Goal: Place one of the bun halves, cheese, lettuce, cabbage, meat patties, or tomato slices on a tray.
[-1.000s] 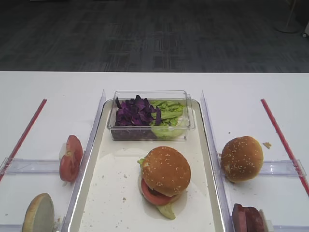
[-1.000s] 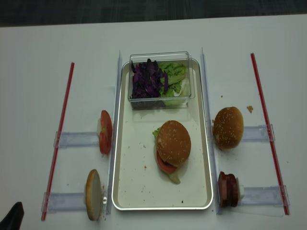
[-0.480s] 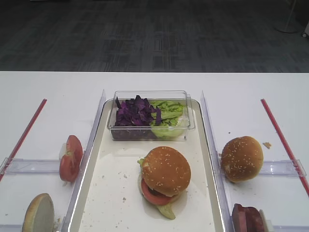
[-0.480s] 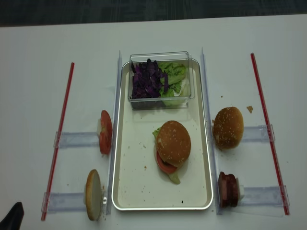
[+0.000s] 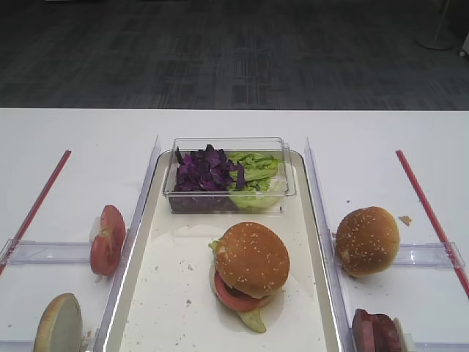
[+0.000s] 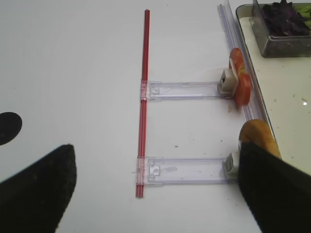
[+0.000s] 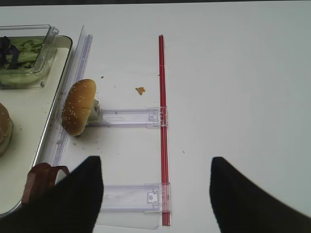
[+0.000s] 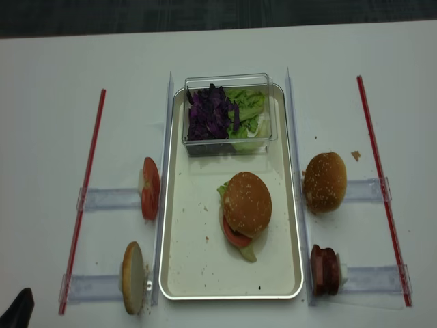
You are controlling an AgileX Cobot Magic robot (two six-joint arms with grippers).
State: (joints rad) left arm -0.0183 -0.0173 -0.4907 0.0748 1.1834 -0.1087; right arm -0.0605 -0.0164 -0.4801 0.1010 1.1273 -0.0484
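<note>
A cream tray (image 8: 232,295) holds a stacked burger topped by a sesame bun half (image 8: 247,203), with a tomato slice (image 5: 233,297) and a lettuce leaf (image 5: 253,320) poking out below. A clear tub holds cabbage (image 5: 207,169) and lettuce (image 5: 254,176). Another bun half (image 7: 77,107) stands on edge right of the tray, with meat patties (image 8: 325,269) nearer. Left of the tray stand tomato slices (image 6: 239,81) and a bun half (image 8: 132,277). Cheese does not show. My right gripper (image 7: 155,162) and left gripper (image 6: 155,150) are open and hold nothing, each over bare table outside the tray.
Clear plastic rails (image 5: 316,198) flank the tray. Clear holders (image 7: 129,117) run out to red strips (image 8: 379,178) on both sides. A crumb (image 7: 140,90) lies by the right strip. A dark part of the left arm (image 8: 17,311) shows at the near left corner.
</note>
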